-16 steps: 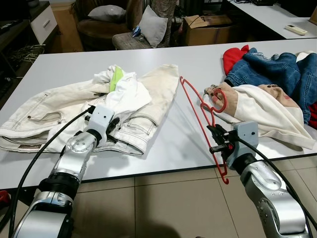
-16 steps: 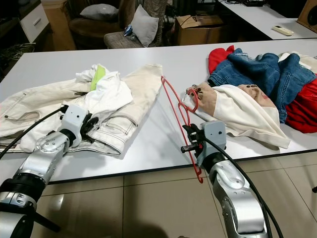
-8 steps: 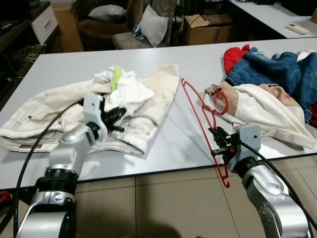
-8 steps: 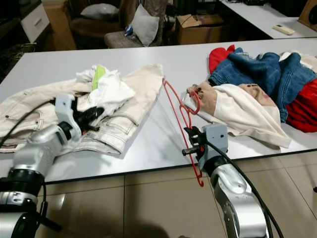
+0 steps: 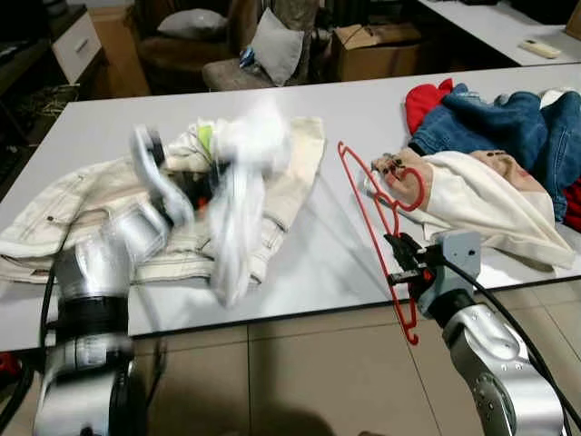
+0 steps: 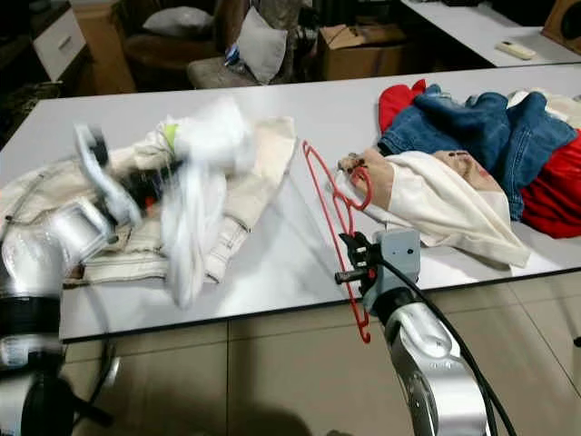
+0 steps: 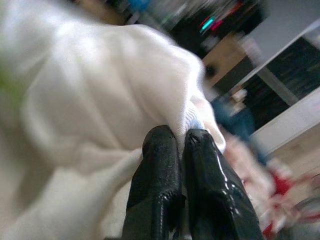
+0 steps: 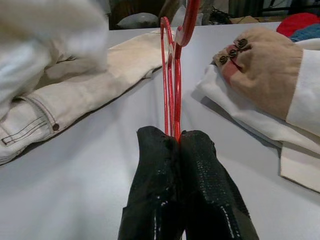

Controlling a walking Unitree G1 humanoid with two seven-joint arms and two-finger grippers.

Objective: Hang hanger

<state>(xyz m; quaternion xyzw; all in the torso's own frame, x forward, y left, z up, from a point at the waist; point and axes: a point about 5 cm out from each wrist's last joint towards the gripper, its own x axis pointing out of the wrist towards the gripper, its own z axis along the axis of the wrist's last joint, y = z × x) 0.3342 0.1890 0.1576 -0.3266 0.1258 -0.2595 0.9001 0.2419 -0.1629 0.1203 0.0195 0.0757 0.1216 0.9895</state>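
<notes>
My right gripper [image 5: 400, 264] is shut on the lower bar of a red wire hanger [image 8: 176, 95] at the table's front edge. The hanger [image 5: 408, 322] stands tilted, its hook up near a tan and white shirt [image 5: 481, 195]. My left gripper [image 7: 181, 137] is shut on a white garment [image 7: 100, 100]. The garment [image 5: 238, 200] hangs blurred in the air over cream jeans [image 5: 82, 195] on the left of the table.
The grey table [image 5: 318, 259] spans the view. Blue jeans [image 5: 495, 123] and red cloth [image 5: 427, 100] are piled at its right. A cardboard box [image 5: 381, 45] and cushioned chairs [image 5: 263, 45] stand behind. Tiled floor [image 5: 300, 381] lies in front.
My left arm has swung up and lifted the white garment off the cream jeans; it now dangles, blurred. The right gripper still holds the hanger in about the same place.
</notes>
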